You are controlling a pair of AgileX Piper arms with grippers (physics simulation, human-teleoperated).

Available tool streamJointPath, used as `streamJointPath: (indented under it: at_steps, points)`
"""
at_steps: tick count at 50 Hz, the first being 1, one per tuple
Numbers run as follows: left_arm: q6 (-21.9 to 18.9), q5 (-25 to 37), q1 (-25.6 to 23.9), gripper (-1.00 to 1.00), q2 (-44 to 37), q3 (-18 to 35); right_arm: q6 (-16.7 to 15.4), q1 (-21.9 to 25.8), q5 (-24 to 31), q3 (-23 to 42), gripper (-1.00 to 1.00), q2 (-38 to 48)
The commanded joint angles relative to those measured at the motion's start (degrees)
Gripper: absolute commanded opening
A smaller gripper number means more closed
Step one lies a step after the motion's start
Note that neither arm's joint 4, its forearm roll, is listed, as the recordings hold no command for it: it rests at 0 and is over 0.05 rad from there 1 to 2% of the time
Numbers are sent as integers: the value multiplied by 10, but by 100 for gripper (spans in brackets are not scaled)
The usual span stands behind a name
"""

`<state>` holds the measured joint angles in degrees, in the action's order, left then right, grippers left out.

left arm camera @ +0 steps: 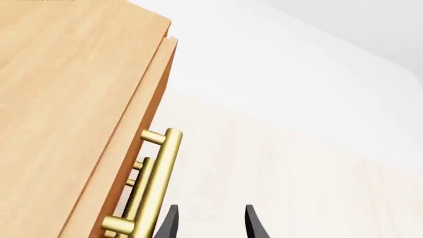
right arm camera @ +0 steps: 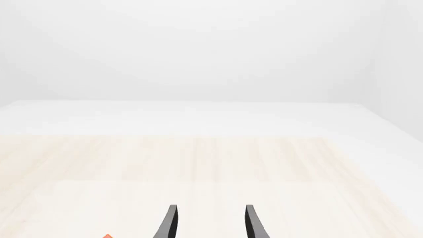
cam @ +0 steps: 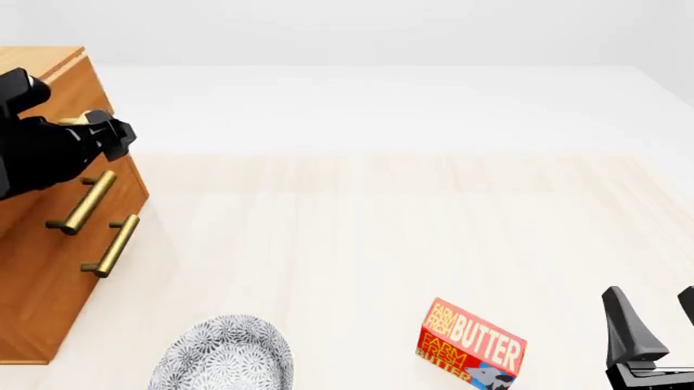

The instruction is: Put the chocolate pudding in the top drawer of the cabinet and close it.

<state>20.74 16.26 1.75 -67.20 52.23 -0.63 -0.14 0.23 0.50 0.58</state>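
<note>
The light-brown cabinet [cam: 32,325] stands at the table's left edge. The top one of its three drawers looks slightly open. The top drawer [cam: 28,236] carries the upper brass handle [cam: 81,201]. My left arm [cam: 54,150] hangs in front of the cabinet's upper part. In the left wrist view the left gripper [left arm camera: 210,223] is open and empty, just beside a brass handle [left arm camera: 158,183] and not around it. The right gripper [cam: 656,321] is open and empty low at the front right, and in its own view [right arm camera: 210,223] it faces bare table. The chocolate pudding is out of view.
A red "BUTTER" box [cam: 472,345] lies near the front edge, left of the right gripper; its corner [right arm camera: 107,236] shows in the right wrist view. A grey patterned bowl [cam: 223,357] sits at the front left near the cabinet. The lower drawers' handles are beneath the upper one.
</note>
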Motion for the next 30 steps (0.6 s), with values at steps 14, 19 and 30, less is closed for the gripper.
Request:
streamJointPath:
  at_steps: [14,19,30]
  points:
    - [-16,12,24,100,-9,13,0,0,0,0,100,0]
    - [-24,20,38,100,-2,13,0,0,0,0,100,0]
    - [-37,35,67,100,21,7,0,0,0,0,100,0]
